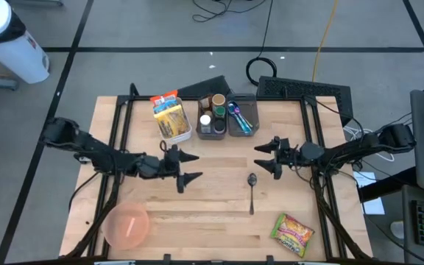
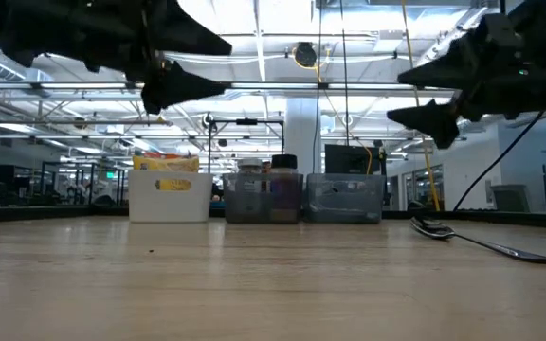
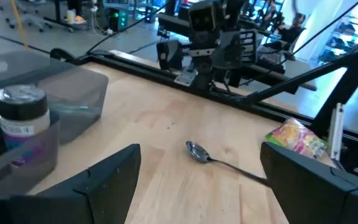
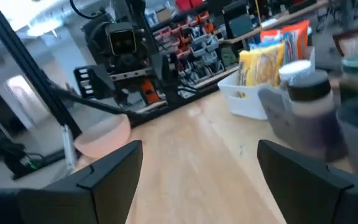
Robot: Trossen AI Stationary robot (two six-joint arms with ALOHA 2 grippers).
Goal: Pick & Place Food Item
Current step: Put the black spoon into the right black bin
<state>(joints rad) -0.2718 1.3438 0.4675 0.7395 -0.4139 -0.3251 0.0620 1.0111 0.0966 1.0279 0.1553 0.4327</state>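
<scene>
2 open pincers, left pincer (image 1: 191, 167) and right pincer (image 1: 262, 158), above spoon (image 1: 252, 190).

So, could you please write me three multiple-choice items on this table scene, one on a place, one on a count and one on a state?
1. Where does the spoon lie?
A. inside the pink bowl
B. on the bare table, nearer the right gripper
C. in the white bin

2. How many bins stand in the row at the table's far edge?
A. three
B. one
C. five

3. How are the two grippers?
A. both open and empty
B. both shut on the snack bag
C. left shut on the spoon

Answers: 1 B, the spoon rests on wood just below the right gripper, far from the pink bowl. 2 A, one white bin and two dark bins. 3 A, the left gripper and right gripper show spread fingers with nothing between; the snack bag lies untouched.
</scene>
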